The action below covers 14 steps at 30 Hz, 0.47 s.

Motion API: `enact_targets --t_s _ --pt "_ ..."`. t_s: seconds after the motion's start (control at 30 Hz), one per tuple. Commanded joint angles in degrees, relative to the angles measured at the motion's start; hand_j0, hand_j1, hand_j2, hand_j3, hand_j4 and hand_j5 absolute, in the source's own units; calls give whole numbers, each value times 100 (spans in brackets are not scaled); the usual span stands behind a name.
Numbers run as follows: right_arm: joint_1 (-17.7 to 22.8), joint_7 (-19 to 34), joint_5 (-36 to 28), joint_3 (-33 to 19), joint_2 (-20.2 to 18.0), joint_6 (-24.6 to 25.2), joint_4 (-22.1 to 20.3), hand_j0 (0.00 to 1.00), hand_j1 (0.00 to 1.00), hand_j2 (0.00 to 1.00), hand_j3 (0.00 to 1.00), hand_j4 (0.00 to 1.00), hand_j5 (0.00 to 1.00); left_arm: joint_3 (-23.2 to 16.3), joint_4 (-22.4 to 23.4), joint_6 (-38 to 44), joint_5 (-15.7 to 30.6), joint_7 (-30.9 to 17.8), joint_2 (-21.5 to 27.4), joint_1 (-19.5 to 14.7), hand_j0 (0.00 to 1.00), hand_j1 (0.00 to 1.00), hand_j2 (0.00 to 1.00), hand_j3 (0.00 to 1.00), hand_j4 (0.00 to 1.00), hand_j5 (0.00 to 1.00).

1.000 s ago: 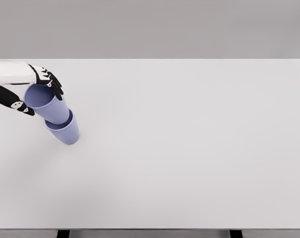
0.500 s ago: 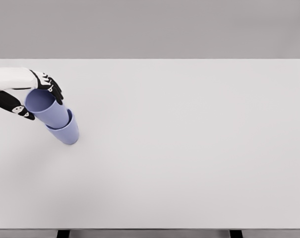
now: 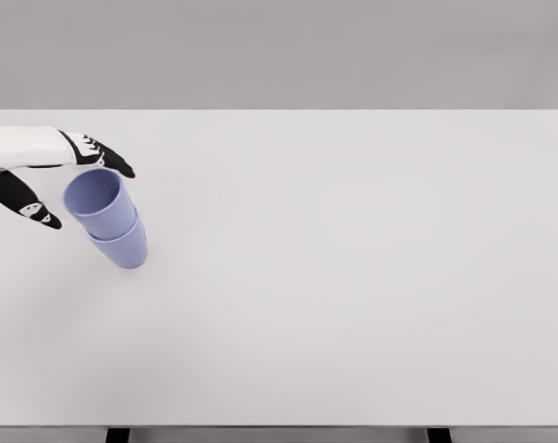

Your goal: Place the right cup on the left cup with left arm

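Observation:
Two lilac-blue cups stand nested at the left of the white table (image 3: 352, 277). The upper cup (image 3: 100, 200) sits inside the lower cup (image 3: 124, 247) and leans slightly to the left. My left hand (image 3: 71, 180) hovers just above and left of the upper cup's rim, its fingers (image 3: 108, 157) stretched out over the rim and its thumb (image 3: 25, 205) spread away to the left. The hand is open and holds nothing. The right arm is out of view.
The table's back edge runs across the top of the view and its front edge along the bottom. Dark table legs (image 3: 117, 434) show below the front edge.
The left hand has let go of the upper cup: its fingers have straightened and spread. The upper cup has sunk deeper into the lower one and stands more upright.

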Motion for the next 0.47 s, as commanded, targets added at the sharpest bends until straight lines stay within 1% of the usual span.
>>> enact_targets --t_s 0.0,0.03,0.07,0.1,0.13,0.17,0.2,0.27,0.3,0.33,0.43 --pt "0 1 1 0 0 0 0 100 100 100 100 100 100 22 -21 16 64 2 16 -9 100 100 100 100 100 100" --pt "0 1 1 0 0 0 0 100 100 100 100 100 100 100 -56 7 99 2 43 -26 100 100 100 100 100 100" --pt "0 1 1 0 0 0 0 100 100 100 100 100 100 390 -231 -45 152 2 122 0 100 100 100 100 100 100" --pt "-9 1 1 0 0 0 0 100 100 100 100 100 100 610 -512 -54 318 2 437 -9 100 100 100 100 100 100" --pt "0 1 1 0 0 0 0 100 100 100 100 100 100 698 -925 -54 652 2 710 -53 100 100 100 100 100 100" --pt "-9 1 1 0 0 0 0 100 100 100 100 100 100 830 -1216 -65 942 2 693 -79 100 100 100 100 100 100" --pt "0 1 1 0 0 0 0 100 100 100 100 100 100 962 -1287 -65 1136 2 658 -88 100 100 100 100 100 100" --pt "0 1 1 0 0 0 0 100 100 100 100 100 100 980 -1295 -65 1233 2 298 -149 100 100 100 100 100 100" --pt "0 1 1 0 0 0 0 100 100 100 100 100 100 971 -1295 -65 1391 2 -44 -220 100 100 100 100 100 100" --pt "0 1 1 0 0 0 0 100 100 100 100 100 100 936 -1295 -65 1435 2 -457 -220 100 100 100 100 100 100" --pt "0 1 1 0 0 0 0 100 100 100 100 100 100 892 -1295 -65 1462 2 -1020 -202 100 100 100 100 100 100"
